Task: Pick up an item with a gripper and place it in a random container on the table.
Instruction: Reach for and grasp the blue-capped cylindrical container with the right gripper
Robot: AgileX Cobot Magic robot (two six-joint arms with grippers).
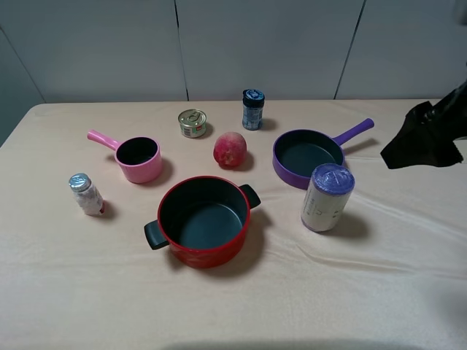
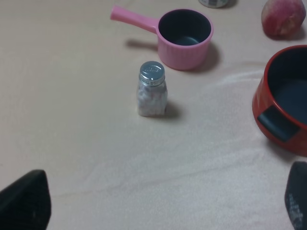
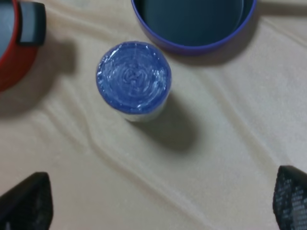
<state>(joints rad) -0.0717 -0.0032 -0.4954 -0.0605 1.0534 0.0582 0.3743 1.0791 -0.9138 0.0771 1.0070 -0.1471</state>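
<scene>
Creased matt cloth covers the worktop (image 1: 73,277); glossy purple film wraps the canister (image 1: 327,197) top; the red pot (image 1: 211,251) gleams.

Left wrist view cuts off the red pot (image 2: 260,100) — label on the tin (image 1: 192,123) unreadable.

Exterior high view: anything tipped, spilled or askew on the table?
Nothing stands out. The canister stands upright beside the purple pan; that pan, the red pot and the pink saucepan look empty. Only the tablecloth is wrinkled.
</scene>
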